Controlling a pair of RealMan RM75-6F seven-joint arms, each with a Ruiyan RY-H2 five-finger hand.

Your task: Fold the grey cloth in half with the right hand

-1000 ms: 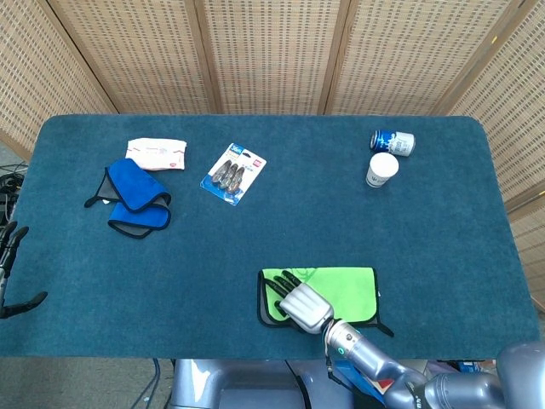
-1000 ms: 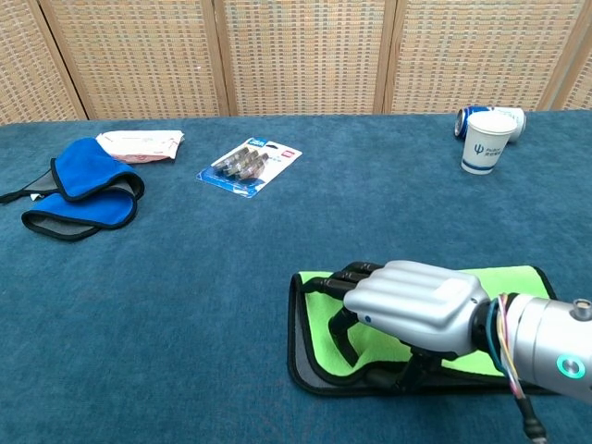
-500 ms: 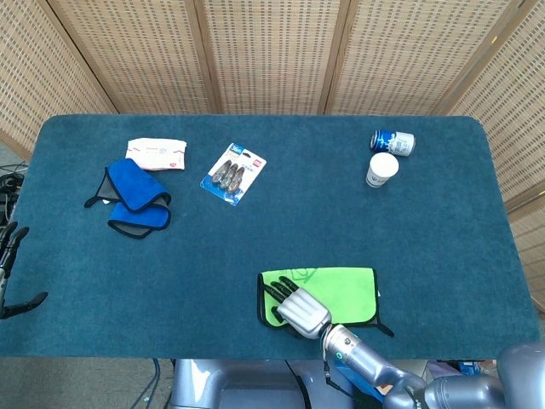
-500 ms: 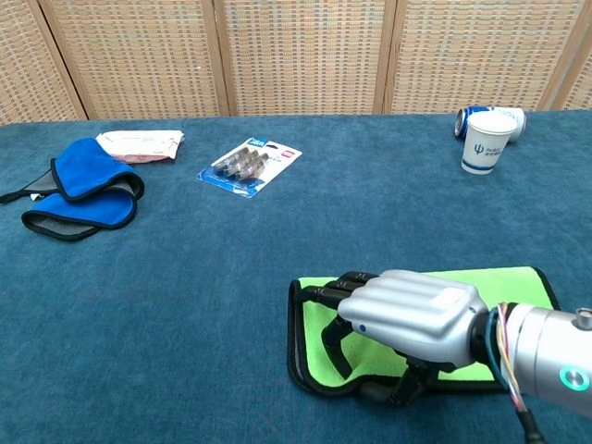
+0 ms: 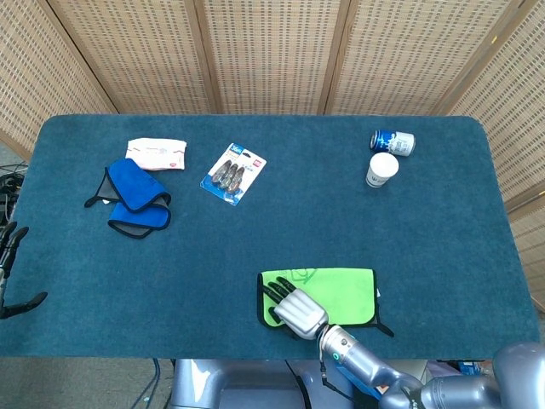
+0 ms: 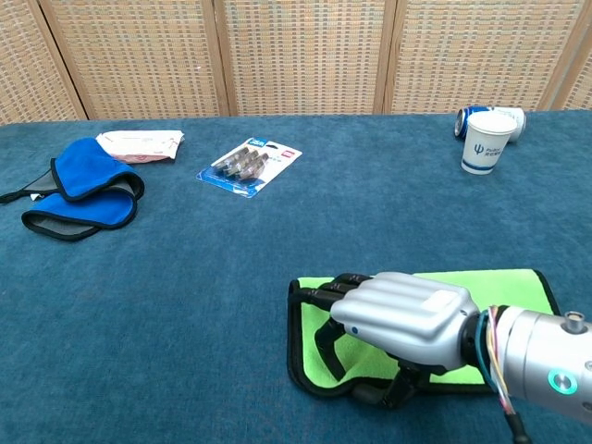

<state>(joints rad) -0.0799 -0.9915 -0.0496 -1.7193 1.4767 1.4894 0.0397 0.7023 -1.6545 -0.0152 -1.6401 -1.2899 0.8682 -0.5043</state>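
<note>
The cloth lies flat near the table's front edge, right of the middle. Its upper face is bright green with a dark hem, and no grey side shows. My right hand rests palm down on the cloth's left part. Its dark fingers reach to the left hem, and the thumb lies along the near hem. The cloth is not lifted anywhere. My left hand shows only in the head view, off the table's left edge, with its fingers apart and nothing in it.
A blue cloth and a white packet lie at the far left. A blister pack sits left of the middle. A paper cup and a tipped can stand at the back right.
My right hand has slid back over the cloth toward the near left corner. More green shows beyond it, and the dark strip along the near hem has narrowed. The left hand has not moved.
</note>
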